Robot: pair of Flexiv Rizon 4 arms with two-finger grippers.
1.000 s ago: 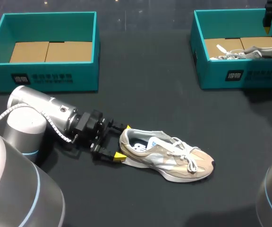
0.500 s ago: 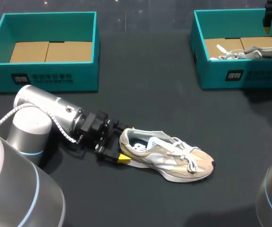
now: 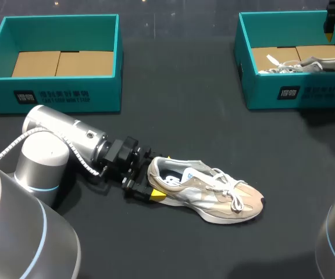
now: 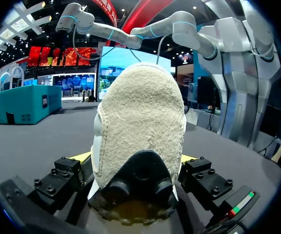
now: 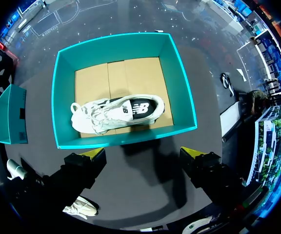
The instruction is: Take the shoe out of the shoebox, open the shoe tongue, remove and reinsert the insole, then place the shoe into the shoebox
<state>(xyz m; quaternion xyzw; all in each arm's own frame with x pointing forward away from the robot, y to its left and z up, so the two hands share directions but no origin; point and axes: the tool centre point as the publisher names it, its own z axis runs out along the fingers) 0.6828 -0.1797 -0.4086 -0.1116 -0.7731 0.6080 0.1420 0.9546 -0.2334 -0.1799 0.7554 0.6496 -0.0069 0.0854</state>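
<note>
A: Looking at the surface, what is found?
B: A dark matte table (image 3: 179,116) is found. A beige suede sneaker (image 3: 208,195) with white laces is stood on its sole near the middle, outside both boxes.
A: What is set around it?
B: Its heel is flanked by the left gripper (image 4: 134,157), whose fingers are held apart. The right gripper (image 5: 144,152) is hung above the right-hand teal cardboard shoebox (image 3: 307,92), fingers spread on nothing. A white-and-grey sneaker (image 5: 118,111) is laid inside that box. The left-hand teal cardboard shoebox (image 3: 63,93) is seen well apart.
A: How many are counted?
B: Two shoeboxes, two sneakers, two grippers.
</note>
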